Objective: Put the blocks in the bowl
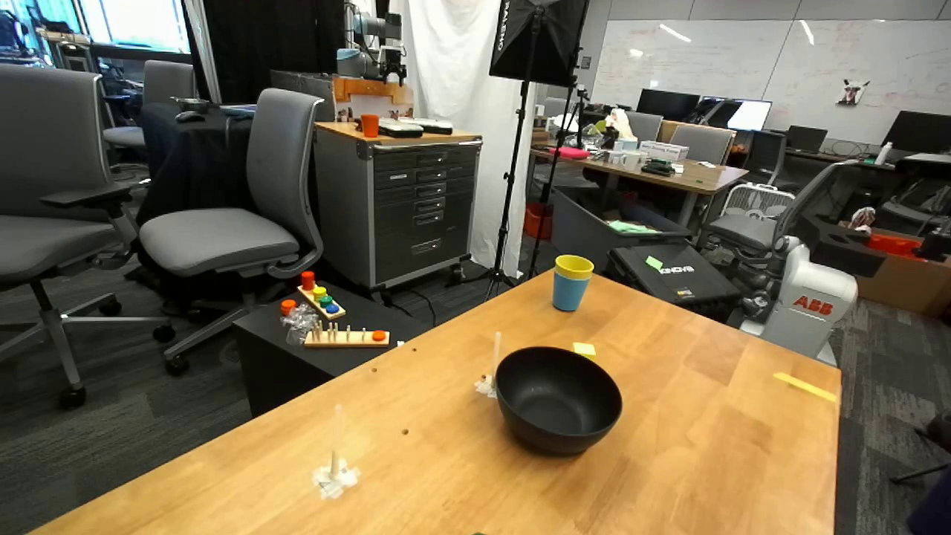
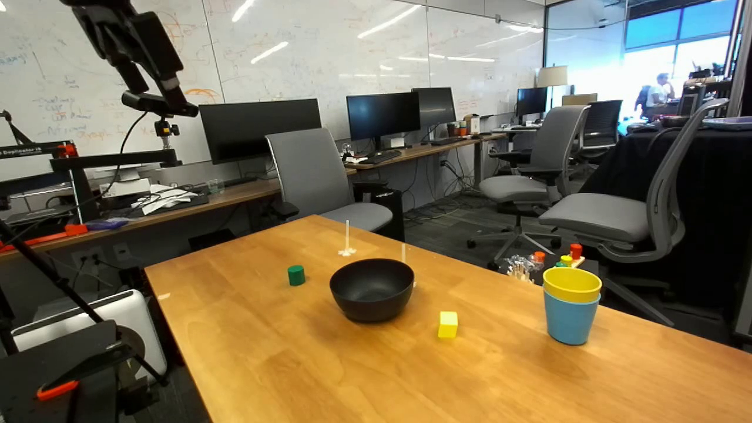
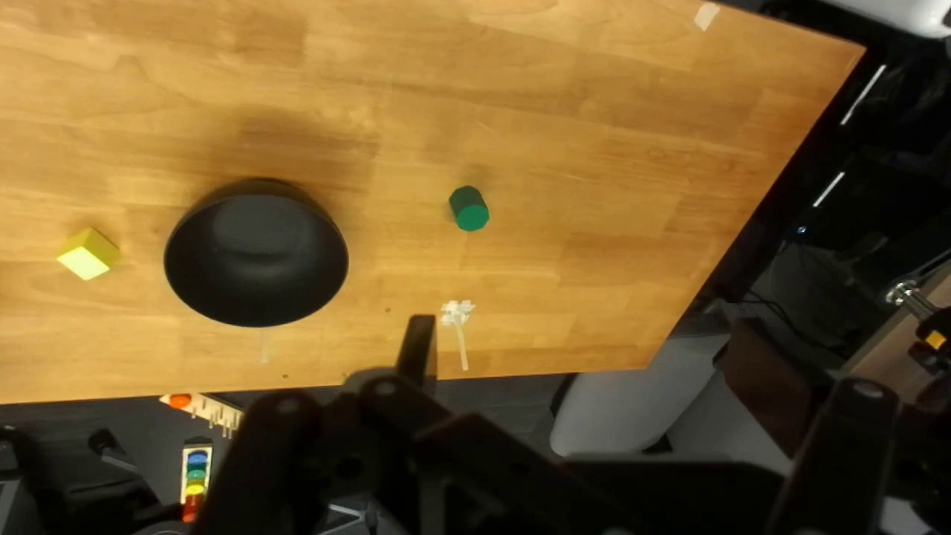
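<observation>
Approach stage, as we judge it: the claw [image 3: 583, 325] is held high, jaws well apart, nothing between them. We find the green block [image 2: 296, 275] and the yellow block [image 2: 447, 325] on the table [image 2: 264, 352], at opposite sides of the bowl [image 2: 371, 306]. We would centre over the green block, descend straight and close across its curved wall; on the yellow block, we should square to opposite flat faces. Forms: short upright cylinder, cube and smooth-looking, rounded black bowl, on grained wood.
</observation>
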{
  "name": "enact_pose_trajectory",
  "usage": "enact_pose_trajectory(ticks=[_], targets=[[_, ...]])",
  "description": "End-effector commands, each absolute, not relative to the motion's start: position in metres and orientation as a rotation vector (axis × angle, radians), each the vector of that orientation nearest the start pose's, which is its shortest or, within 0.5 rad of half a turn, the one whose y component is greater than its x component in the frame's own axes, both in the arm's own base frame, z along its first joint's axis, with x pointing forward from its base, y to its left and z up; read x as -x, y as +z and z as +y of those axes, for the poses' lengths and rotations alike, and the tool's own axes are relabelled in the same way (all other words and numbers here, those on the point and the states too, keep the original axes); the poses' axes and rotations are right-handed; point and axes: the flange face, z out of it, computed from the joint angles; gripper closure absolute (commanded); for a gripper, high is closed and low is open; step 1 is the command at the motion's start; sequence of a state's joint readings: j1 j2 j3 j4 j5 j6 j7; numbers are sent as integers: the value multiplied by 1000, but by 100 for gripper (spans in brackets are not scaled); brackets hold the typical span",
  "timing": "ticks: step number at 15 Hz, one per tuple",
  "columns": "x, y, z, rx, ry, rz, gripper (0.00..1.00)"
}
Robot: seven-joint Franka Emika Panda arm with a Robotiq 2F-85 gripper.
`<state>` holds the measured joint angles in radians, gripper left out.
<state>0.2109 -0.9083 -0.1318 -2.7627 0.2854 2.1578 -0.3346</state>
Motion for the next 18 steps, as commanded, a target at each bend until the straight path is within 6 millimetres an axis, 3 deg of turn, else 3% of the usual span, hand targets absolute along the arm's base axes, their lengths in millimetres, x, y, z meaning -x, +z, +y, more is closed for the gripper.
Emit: enact_pose_trajectory(ticks=[1,5,10,14,18], targets=[[-336,468,67,2723,-526,-421,0],[-364,437,96,2693,-631,-393,0],[-384,372,130,2721,-696,-314,0],[-375,320,151,2759,-664,-255,0],[-358,284,165,2797,-569,-237,0]])
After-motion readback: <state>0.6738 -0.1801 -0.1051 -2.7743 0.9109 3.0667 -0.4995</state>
